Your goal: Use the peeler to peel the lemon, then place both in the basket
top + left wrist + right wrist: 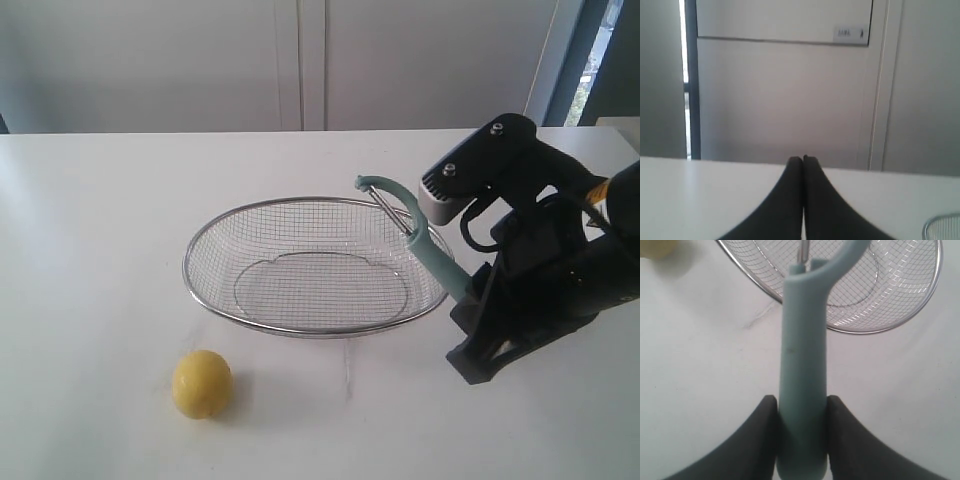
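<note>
Where the white table (100, 250) spreads below pale wall panels (200, 60), the lemon (202, 383) sits at the lower left of the exterior frame, apart from the basket (310, 333) at centre. My left gripper (803, 161) has its jaws pressed together on nothing. My right gripper (801, 405), at the right, clamps the peeler (432, 258) by its handle, head over the basket's rim. Only my left wrist view shows those closed jaws; only the exterior view shows the whole lemon.
</note>
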Robot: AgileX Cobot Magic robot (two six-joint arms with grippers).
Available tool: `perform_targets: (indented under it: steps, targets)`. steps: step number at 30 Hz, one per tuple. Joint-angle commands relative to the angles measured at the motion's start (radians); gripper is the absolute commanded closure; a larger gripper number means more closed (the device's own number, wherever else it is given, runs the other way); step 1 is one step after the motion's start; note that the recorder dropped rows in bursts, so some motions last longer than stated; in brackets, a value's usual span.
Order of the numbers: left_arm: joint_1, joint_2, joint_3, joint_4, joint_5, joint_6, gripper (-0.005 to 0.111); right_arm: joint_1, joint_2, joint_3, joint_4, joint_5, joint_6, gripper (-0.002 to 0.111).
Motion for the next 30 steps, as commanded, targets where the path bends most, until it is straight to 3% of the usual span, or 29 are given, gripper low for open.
perform_targets:
  steps: [1, 6, 10, 15, 30]
  targets:
    - [-0.005, -0.004, 0.004, 0.0, -0.157, -0.033, 0.107, -0.009, -0.008, 0.001, -0.006, -0.013, 0.005, 0.108]
    - [-0.005, -0.004, 0.004, 0.0, -0.324, -0.033, 0.107, -0.009, -0.008, 0.001, -0.006, -0.013, 0.005, 0.108]
    - [-0.005, -0.004, 0.004, -0.138, -0.437, 0.035, 0.107, -0.009, -0.008, 0.001, -0.006, -0.013, 0.005, 0.108]
    - [-0.005, -0.004, -0.06, -0.304, -0.431, 0.156, 0.107, -0.009, -0.008, 0.001, -0.006, -0.013, 0.005, 0.108]
    - [-0.005, 0.271, -0.269, -0.268, -0.36, 0.21, 0.107, -0.009, -0.008, 0.001, -0.006, -0.013, 0.005, 0.108]
